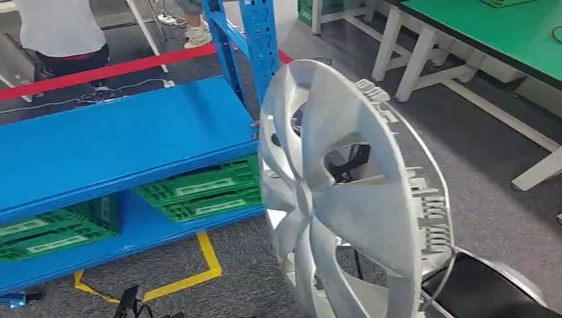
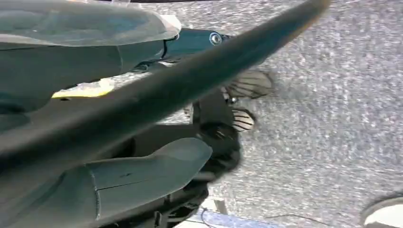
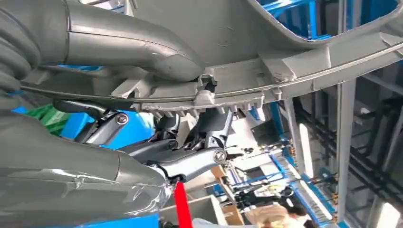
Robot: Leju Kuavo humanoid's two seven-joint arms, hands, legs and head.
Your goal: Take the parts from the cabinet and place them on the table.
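My right hand (image 3: 142, 118) held the hubcap (image 1: 344, 199) by its rim, thumb above and fingers below, so it stood upright at the centre right of the frame, beside the blue cabinet (image 1: 119, 139). My left hand (image 2: 119, 156) was blurred; I could not tell its state.

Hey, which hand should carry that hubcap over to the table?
Probably the right. The right hand already clamps the hubcap's rim, thumb on one face and fingers on the other. The green table also lies on the robot's right. The left wrist view is too blurred to confirm a hold.
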